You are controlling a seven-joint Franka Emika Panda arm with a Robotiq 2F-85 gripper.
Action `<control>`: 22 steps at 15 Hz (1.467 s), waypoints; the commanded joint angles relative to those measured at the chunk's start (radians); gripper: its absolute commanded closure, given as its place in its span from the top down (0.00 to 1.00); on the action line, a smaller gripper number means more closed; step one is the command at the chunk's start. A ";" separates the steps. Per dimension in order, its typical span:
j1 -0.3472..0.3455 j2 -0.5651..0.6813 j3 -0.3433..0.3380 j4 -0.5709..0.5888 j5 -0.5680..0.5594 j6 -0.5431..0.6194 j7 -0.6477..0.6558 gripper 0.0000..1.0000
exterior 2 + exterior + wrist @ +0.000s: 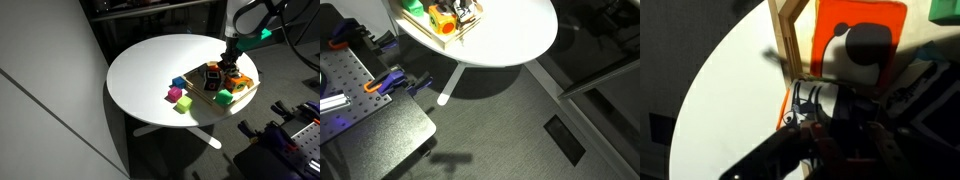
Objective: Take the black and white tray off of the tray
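Note:
The light wooden tray [243, 95] sits at the edge of the round white table and also shows in the wrist view [790, 40] and in an exterior view [450, 35]. The black and white tray [212, 76] lies in it, small, chunky and black with white markings [808, 100]. My gripper [231, 66] is low over the wooden tray, right beside the black item. In the wrist view its dark fingers [845, 140] hang over that item's edge. The jaws are too dark to show whether they are open or shut.
An orange-yellow block [239, 80] and a green block [224, 97] lie in the wooden tray, with the black and white item beside the orange one. Blue [179, 83], pink [173, 95] and yellow-green [183, 104] cubes lie on the table [150, 65] beside the tray.

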 commanded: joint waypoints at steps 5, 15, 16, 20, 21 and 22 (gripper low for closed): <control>-0.020 -0.143 -0.001 -0.060 -0.018 0.004 -0.033 0.07; -0.116 -0.172 -0.034 -0.095 -0.002 0.007 -0.056 0.06; -0.125 -0.170 -0.040 -0.096 -0.002 0.009 -0.057 0.06; -0.154 -0.146 -0.059 -0.085 -0.005 0.022 -0.064 0.06; -0.159 -0.139 -0.061 -0.082 -0.001 0.026 -0.070 0.06; -0.163 -0.132 -0.063 -0.079 0.001 0.032 -0.075 0.06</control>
